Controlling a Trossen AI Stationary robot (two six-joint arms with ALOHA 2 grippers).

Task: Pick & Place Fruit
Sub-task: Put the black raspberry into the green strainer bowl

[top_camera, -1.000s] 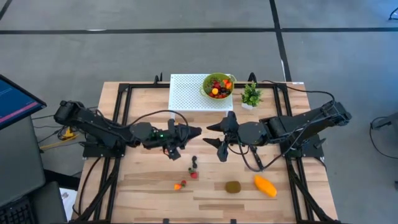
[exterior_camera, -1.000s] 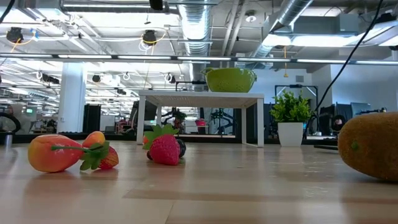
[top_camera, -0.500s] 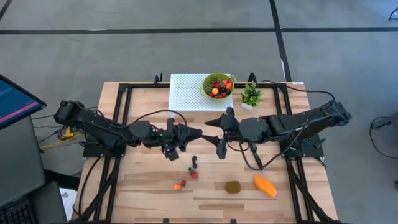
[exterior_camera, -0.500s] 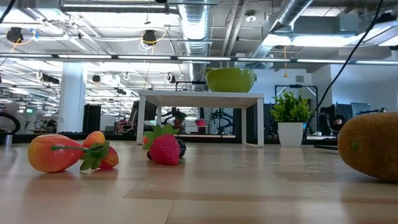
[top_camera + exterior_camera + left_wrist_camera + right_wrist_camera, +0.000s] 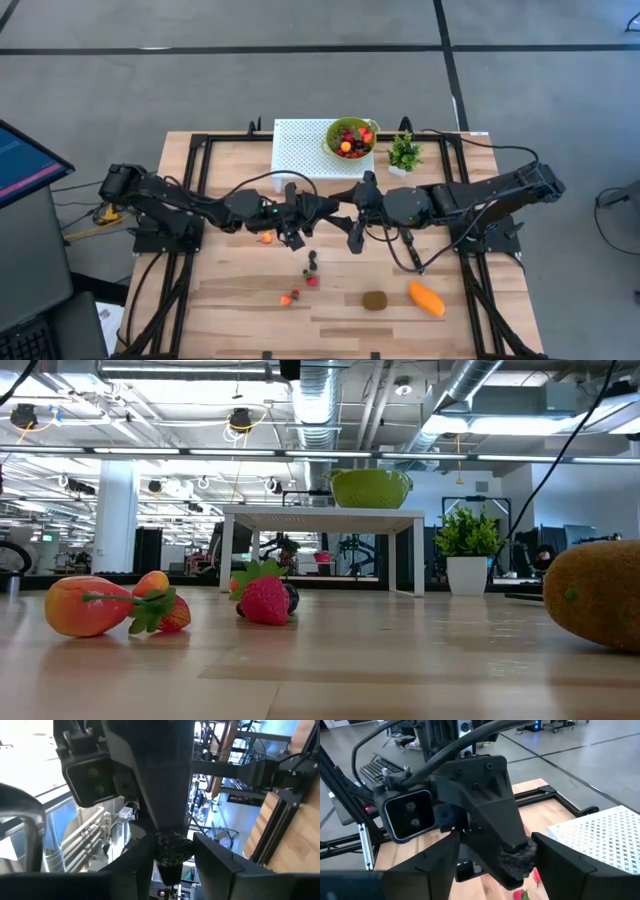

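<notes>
The left arm has stretched further across the wooden worktop (image 5: 230, 290), and the left hand (image 5: 318, 210) now sits nose to nose with the right hand (image 5: 346, 218) above the middle of the worktop; a second ago a clear gap lay between them. The left hand is clamped on a small dark knobbly berry (image 5: 172, 851), pinched at its fingertips. The right hand has its fingers spread well apart, one on each side of that berry, not touching it as far as the right wrist view shows.

This looks like a hand-over in mid-air: the berry is presented and the right hand has yet to close. The likely destination, a green bowl already holding red and orange fruit (image 5: 350, 138), stands on a white perforated platform (image 5: 300, 150) beyond the right hand, beside a small green potted plant (image 5: 403, 152).

A small orange spot (image 5: 265, 238) now shows under the left arm; I cannot tell whether it is fruit.

The rest of the fruit lies on the worktop on the near side of both hands:
- a red strawberry with a dark berry (image 5: 312, 270), closest;
- a little orange and red cluster (image 5: 290, 297);
- a brown oval kiwi (image 5: 375, 300);
- an orange-yellow mango (image 5: 427, 299), farthest towards the right arm's side.

Much remains to be moved.
</notes>
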